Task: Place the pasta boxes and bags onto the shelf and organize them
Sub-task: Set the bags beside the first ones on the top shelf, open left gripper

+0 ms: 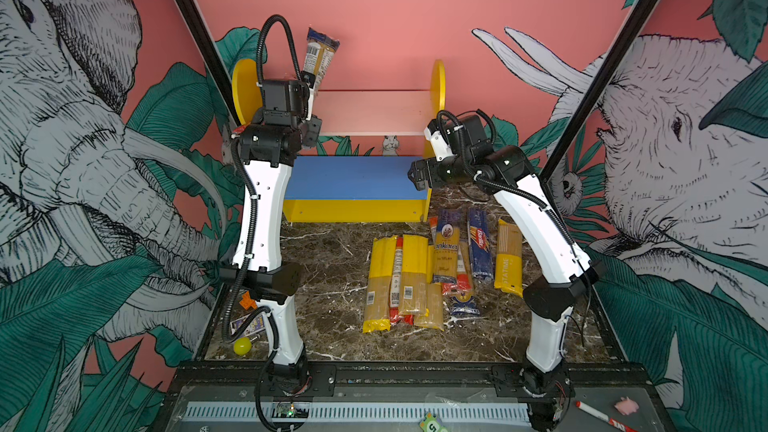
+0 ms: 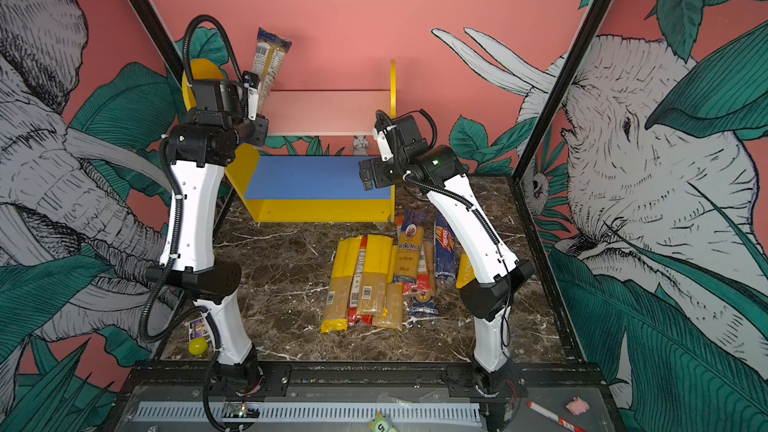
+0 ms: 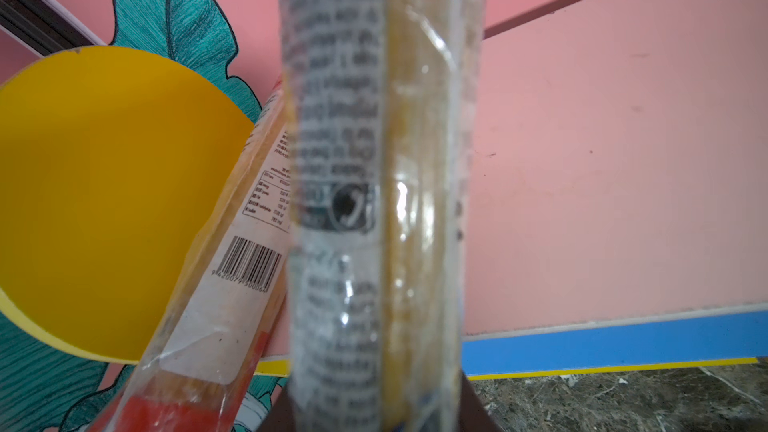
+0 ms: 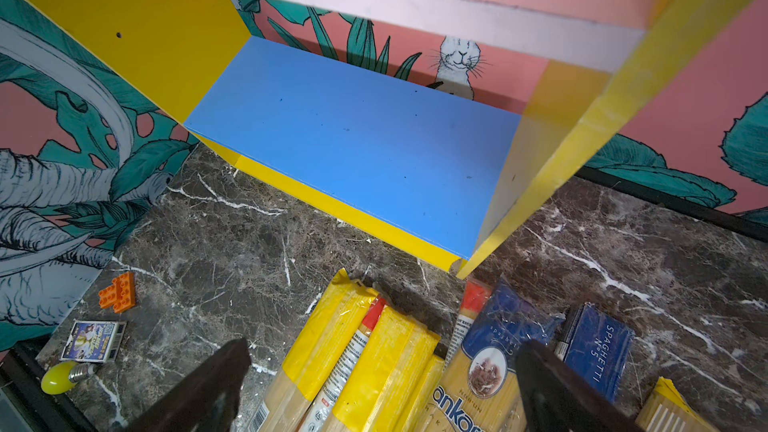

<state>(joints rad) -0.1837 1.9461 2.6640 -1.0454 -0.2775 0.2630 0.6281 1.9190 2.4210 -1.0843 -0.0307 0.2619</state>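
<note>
Beneath everything, a dark marble table [image 1: 328,280]. At its far edge, against the pink wall, the shelf [image 1: 357,180]: yellow round-topped side panels, pale pink upper board, blue lower board, yellow base strip.

In front of the shelf's right half, flat on the marble, the pile of pasta packs [image 1: 432,280], long sides roughly parallel, several overlapping. On the left of the pile in both top views, yellow-ended clear bags [image 1: 384,268], with red-ended ones wedged between and beneath. Next, an Ankara bag [image 1: 446,249] lying over others, a dark blue Barilla box [image 1: 480,243] just beside it, and a yellow pack [image 1: 508,261] at the far right.

Up by the shelf's left panel, a blue-ended bag [image 1: 321,54], nearly upright, tilted a little, top end higher than the panel's round top. Clamped around it, the left gripper [image 1: 311,78].

In the left wrist view, close behind that bag, a red-ended bag [image 3: 216,305] with a barcode, slanted just beside the yellow panel; impossible to tell what it rests on.

Right gripper [image 4: 384,347]: jaws spread wide, gripping nothing, hanging near the front right corner of the blue board, above the far ends of the packs.

Near the left arm's base, on the marble: a small printed card pack [image 4: 93,336], an orange toy brick [image 4: 118,292], a yellow bulb [image 4: 62,380].
</note>
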